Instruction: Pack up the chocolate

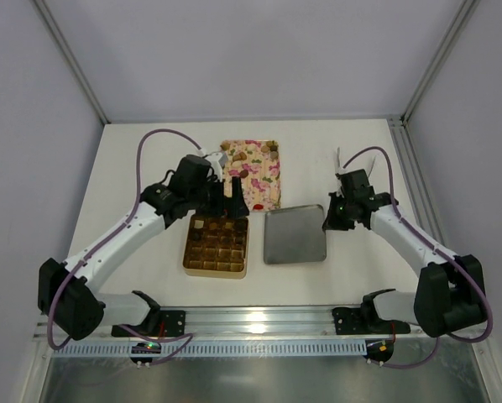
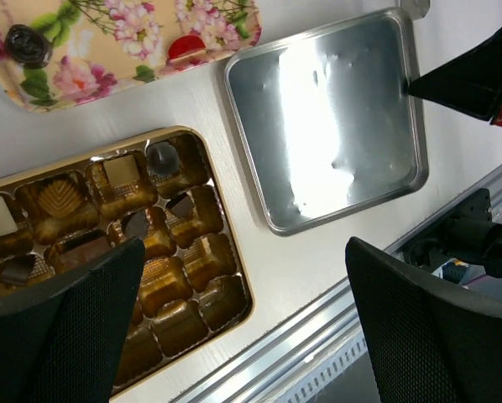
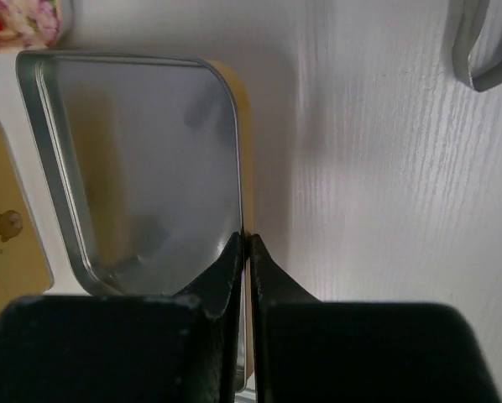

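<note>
— What is the biggest thing here?

— The flat white table (image 1: 142, 159). It fills the middle of the top view.

— What is on it?

— A square gold box with brown cells (image 1: 216, 262) sits low in the middle. Just to its right lies a square silver metal lid (image 1: 295, 239), hollow side up. Above them, near the top middle, is a long pink flower tray (image 1: 264, 193).

— Where are the robot's hands?

— The left gripper (image 1: 231, 190) hangs over the top edge of the gold box, close to the tray. In its own camera its two black fingers (image 2: 66, 336) are spread far apart, one in each bottom corner of the frame.

— And the other one?

— The right gripper (image 1: 329, 220) is at the right edge of the lid. Its fingers (image 3: 226, 277) are pressed together. I think the thin rim of the lid is pinched between them, but the view is very close there.

— Where is the chocolate?

— Some chocolate (image 1: 249, 154) lies in little brown bits at the top end of the flower tray. A few dark pieces (image 2: 161, 156) sit in cells of the box, at the middle left of the left wrist view.
</note>
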`<action>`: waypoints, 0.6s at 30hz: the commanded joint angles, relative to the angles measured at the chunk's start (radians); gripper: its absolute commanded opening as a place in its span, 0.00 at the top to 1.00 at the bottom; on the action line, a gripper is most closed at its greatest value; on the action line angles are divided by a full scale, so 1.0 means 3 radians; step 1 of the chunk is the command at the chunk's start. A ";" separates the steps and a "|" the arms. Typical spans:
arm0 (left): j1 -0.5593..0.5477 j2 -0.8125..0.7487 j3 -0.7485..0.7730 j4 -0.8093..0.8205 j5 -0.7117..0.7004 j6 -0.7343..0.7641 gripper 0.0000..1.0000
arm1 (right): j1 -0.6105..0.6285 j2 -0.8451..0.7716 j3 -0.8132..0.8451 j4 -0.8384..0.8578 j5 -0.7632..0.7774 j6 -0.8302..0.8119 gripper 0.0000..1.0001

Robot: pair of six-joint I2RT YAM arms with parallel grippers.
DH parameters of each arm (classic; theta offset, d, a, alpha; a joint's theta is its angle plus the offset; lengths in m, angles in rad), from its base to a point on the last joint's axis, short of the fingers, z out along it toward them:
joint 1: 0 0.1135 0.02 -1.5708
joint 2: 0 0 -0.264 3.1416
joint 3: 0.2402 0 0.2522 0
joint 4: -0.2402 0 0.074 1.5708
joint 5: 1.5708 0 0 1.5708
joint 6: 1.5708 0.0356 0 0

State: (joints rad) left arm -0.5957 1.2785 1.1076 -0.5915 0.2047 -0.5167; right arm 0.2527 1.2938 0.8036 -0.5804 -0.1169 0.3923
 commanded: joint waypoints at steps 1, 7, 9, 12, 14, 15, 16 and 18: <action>-0.0019 0.0120 0.0158 0.0187 0.0258 -0.0016 0.00 | -0.0080 -0.0212 0.0281 -0.0146 -0.0193 -0.0075 0.96; -0.0044 0.0370 0.0219 0.0391 0.0458 -0.0128 0.00 | -0.0254 -0.0375 0.0410 -0.0300 -0.0351 -0.0147 0.96; -0.0070 0.0432 0.0245 0.0473 0.0509 -0.0179 0.00 | -0.0315 -0.0411 0.0430 -0.0330 -0.0448 -0.0167 0.96; -0.0090 0.0544 0.0276 0.0580 0.0565 -0.0226 0.00 | -0.0397 -0.0498 0.0446 -0.0366 -0.0587 -0.0168 0.96; -0.0096 0.0631 0.0281 0.0632 0.0606 -0.0282 0.00 | -0.0433 -0.0549 0.0491 -0.0407 -0.0633 -0.0163 0.96; -0.0101 0.0662 0.0281 0.0688 0.0611 -0.0292 0.00 | -0.0428 -0.0564 0.0522 -0.0422 -0.0643 -0.0162 0.96; -0.0101 0.0693 0.0281 0.0703 0.0596 -0.0323 0.00 | -0.0438 -0.0580 0.0532 -0.0438 -0.0638 -0.0162 0.96; -0.0101 0.0769 0.0291 0.0719 0.0571 -0.0333 0.00 | -0.0438 -0.0570 0.0543 -0.0443 -0.0608 -0.0168 0.96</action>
State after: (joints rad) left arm -0.6220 1.4883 1.1576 -0.4419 0.3504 -0.5938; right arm 0.1261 1.1477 0.9176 -0.7025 -0.2737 0.3557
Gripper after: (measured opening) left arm 0.996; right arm 0.040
